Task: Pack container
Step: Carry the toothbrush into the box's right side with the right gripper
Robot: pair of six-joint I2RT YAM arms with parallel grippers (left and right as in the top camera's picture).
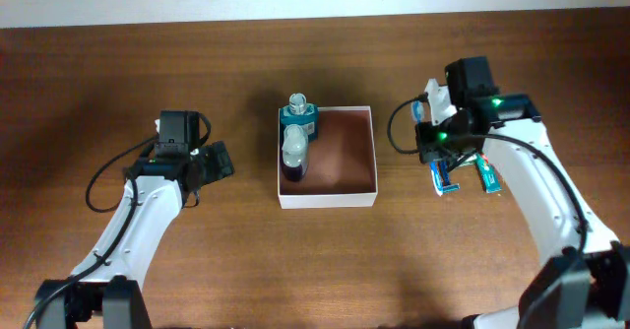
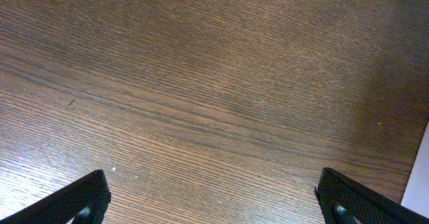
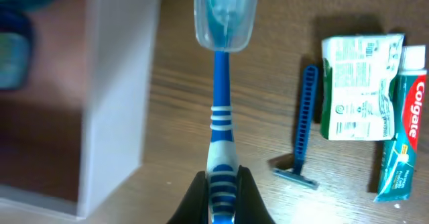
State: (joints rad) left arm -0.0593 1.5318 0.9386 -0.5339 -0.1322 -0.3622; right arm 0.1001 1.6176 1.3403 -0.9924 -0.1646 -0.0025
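Container (image 1: 328, 199): square, shallow, open-topped box with thin white walls and a reddish-brown inside, sitting at the centre of the overhead frame on the dark brown wooden worktop (image 1: 118, 63).
Contents: teal-bodied bottle (image 1: 299, 122) and pale-capped bottle (image 1: 293, 150) lie along the box's left wall, which leaves the right part of the floor bare for more items.
Right end effector (image 3: 222, 180): clamped shut on the middle of the blue-and-white striped toothbrush (image 3: 220, 117), with the clear plastic cap (image 3: 225, 16) over the bristles pointing away from it. Gripping at the middle likely lets the long brush go in head first.
Toothbrush position: above the worktop, just right of the container's white wall in the wrist view, not over the opening yet.
Waiting items: blue plastic razor (image 3: 305, 127), green-and-white printed packet (image 3: 355, 86) and red-and-green Colgate toothpaste tube (image 3: 402, 137) lie side by side at the right of the wrist frame, close to this arm.
Left end effector (image 2: 211, 184): fingers spread wide, holding nothing, over bare worktop left of the box, probably parked clear of the right arm's path.
Stage: judged as mid-packing, with four items outside.
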